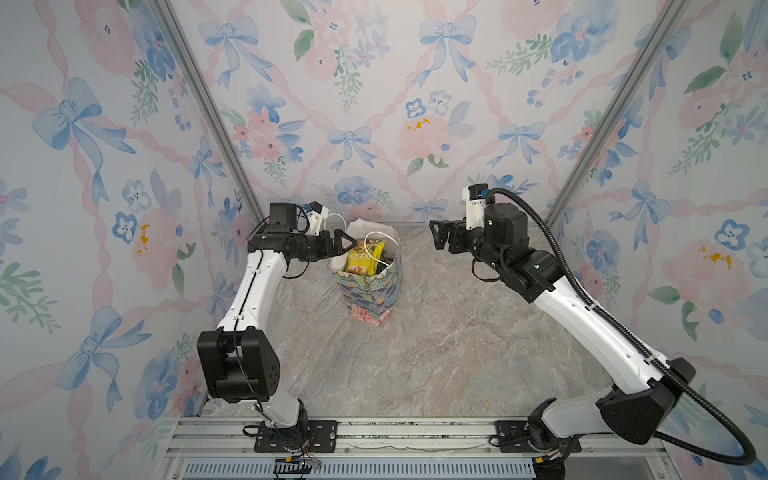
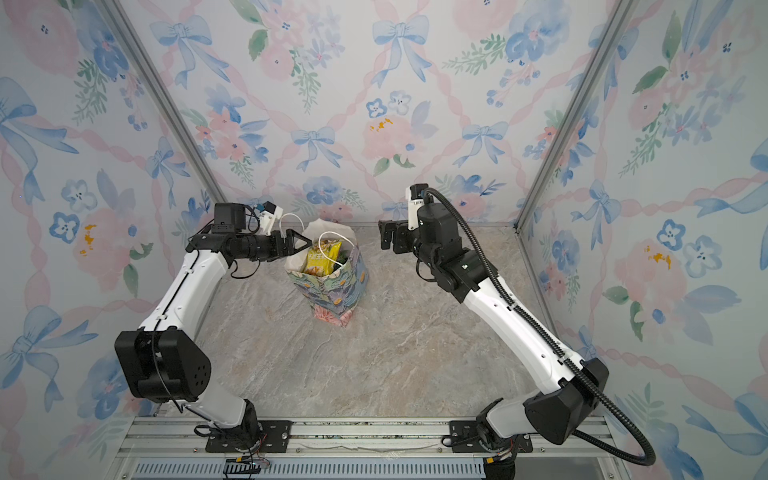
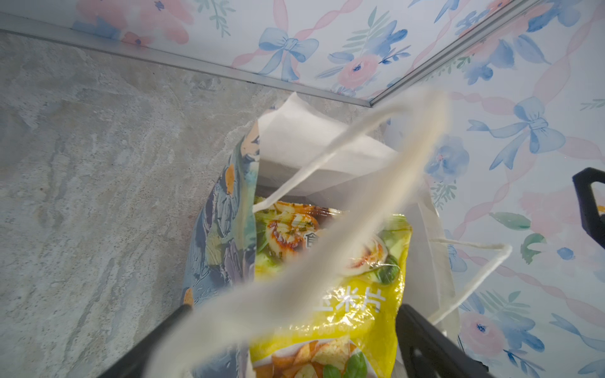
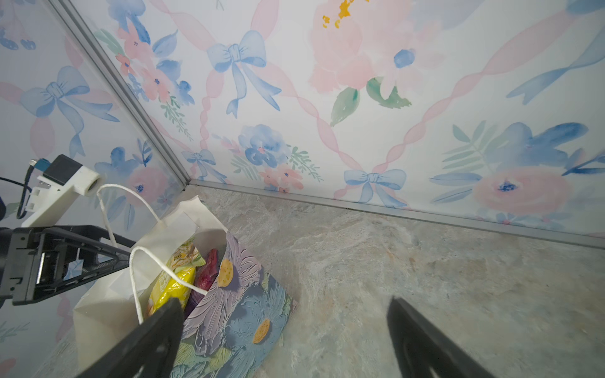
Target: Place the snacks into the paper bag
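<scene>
The paper bag (image 1: 376, 293) (image 2: 338, 291) stands upright at the back of the table, left of the middle, its mouth open. A yellow snack packet (image 1: 365, 258) (image 2: 319, 262) (image 3: 357, 304) lies inside it. A dark red packet (image 4: 209, 271) sits next to the yellow packet (image 4: 173, 281) inside. My left gripper (image 1: 348, 243) (image 2: 302, 243) (image 3: 294, 330) hangs at the bag's left rim, open, its fingers apart on either side of the yellow packet. A blurred white cord handle (image 3: 353, 209) crosses that view. My right gripper (image 1: 436, 235) (image 2: 384, 235) (image 4: 284, 302) hovers open to the right of the bag (image 4: 235, 314), holding nothing.
The marble table (image 1: 436, 353) shows no loose packets in either top view. Floral walls close the back and both sides, with the back wall just behind the bag. An aluminium rail (image 1: 374, 432) with both arm bases runs along the front edge.
</scene>
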Available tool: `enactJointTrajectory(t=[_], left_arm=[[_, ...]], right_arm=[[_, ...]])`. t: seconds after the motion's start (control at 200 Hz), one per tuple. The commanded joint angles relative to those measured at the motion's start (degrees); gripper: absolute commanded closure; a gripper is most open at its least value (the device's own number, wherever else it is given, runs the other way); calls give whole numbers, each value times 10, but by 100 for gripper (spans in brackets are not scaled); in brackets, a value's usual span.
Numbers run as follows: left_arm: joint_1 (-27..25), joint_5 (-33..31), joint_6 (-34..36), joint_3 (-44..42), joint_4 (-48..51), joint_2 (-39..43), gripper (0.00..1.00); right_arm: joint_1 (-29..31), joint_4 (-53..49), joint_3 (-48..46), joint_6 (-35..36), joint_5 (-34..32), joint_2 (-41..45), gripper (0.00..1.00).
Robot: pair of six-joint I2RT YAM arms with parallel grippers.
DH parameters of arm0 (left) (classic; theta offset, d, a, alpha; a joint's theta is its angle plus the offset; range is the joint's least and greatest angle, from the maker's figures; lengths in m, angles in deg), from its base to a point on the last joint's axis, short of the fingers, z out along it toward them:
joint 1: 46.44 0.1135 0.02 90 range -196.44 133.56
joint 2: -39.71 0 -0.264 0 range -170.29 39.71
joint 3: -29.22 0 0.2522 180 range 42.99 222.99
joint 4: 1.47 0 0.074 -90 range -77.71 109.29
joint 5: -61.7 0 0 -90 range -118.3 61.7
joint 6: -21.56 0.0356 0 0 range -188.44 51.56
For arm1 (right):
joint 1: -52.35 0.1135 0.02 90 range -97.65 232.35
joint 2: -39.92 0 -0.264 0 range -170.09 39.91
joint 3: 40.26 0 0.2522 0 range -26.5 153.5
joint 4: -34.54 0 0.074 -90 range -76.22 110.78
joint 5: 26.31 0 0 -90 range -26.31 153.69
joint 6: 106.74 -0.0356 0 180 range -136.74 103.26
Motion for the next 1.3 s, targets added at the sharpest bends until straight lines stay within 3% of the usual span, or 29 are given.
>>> enactJointTrajectory(t=[0.0,0.235,0.625,0.8,1.05,1.145,1.295], left_arm=[[2,-7,4,14,-7,21,2],[2,-34,3,2,-7,49,2],[3,-192,-8,-54,-41,221,2],[3,-294,-44,-198,-144,391,2],[3,-432,-81,-539,-390,669,2],[3,-464,-114,-610,-417,702,2],[3,-489,-109,-678,-460,680,2]], right_arm=[[-11,3,-19,-8,-11,27,2],[-30,2,-43,-7,-10,54,3],[-60,25,-111,15,-6,99,4],[-85,35,-194,9,-34,140,4],[-126,145,-423,44,-87,251,3],[-137,216,-506,64,-122,281,4],[-154,276,-570,97,-157,278,3]])
